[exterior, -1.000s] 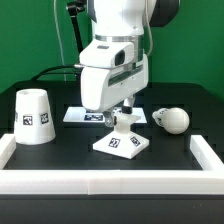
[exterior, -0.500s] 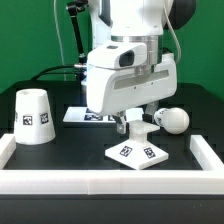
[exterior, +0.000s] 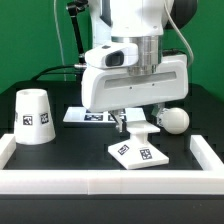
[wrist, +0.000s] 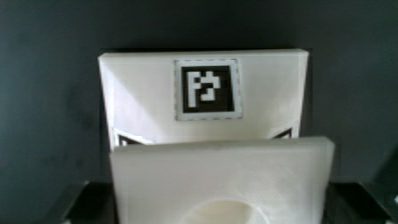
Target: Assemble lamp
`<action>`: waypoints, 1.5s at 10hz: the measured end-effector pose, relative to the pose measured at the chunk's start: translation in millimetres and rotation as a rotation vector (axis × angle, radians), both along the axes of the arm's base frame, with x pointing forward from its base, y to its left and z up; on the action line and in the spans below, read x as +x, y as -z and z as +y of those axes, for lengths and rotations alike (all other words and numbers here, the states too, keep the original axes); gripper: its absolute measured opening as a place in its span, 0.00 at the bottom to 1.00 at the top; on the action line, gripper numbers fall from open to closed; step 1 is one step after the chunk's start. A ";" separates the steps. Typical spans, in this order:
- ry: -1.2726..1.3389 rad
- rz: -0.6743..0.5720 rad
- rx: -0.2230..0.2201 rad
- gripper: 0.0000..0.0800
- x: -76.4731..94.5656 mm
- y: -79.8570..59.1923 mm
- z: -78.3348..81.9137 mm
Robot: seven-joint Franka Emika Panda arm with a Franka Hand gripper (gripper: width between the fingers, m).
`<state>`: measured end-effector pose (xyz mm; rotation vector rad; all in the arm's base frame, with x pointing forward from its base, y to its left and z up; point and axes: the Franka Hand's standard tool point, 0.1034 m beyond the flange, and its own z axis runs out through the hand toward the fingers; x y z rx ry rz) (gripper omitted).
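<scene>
The flat square lamp base [exterior: 140, 152] with tags lies tilted near the front of the black table, right of centre in the exterior view. My gripper [exterior: 137, 122] is shut on its raised middle block from above. In the wrist view the base [wrist: 205, 70] fills the middle of the frame, its tag facing me, and my gripper [wrist: 217, 205] closes on the block with dark fingers at both sides. The tapered shade [exterior: 33, 115] stands upright at the exterior view's left. The round bulb [exterior: 175, 120] lies at the exterior view's right, behind the base.
The marker board [exterior: 95, 115] lies flat behind the gripper. A white raised border [exterior: 110, 183] runs along the table's front and sides. A green wall stands behind.
The arm has carried the base toward the exterior view's right and a little forward, with the wrist turning. The shade and bulb have not moved.
</scene>
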<state>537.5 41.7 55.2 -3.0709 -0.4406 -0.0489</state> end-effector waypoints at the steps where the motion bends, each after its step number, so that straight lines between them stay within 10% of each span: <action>1: 0.007 -0.003 0.002 0.67 3.2 0.1 8.4; 9: 0.173 -0.007 0.023 0.67 42.0 0.1 57.1; 14: 0.177 -0.012 0.023 0.67 50.4 -0.1 57.4; 15: 0.170 -0.012 0.023 0.82 49.9 -0.1 58.4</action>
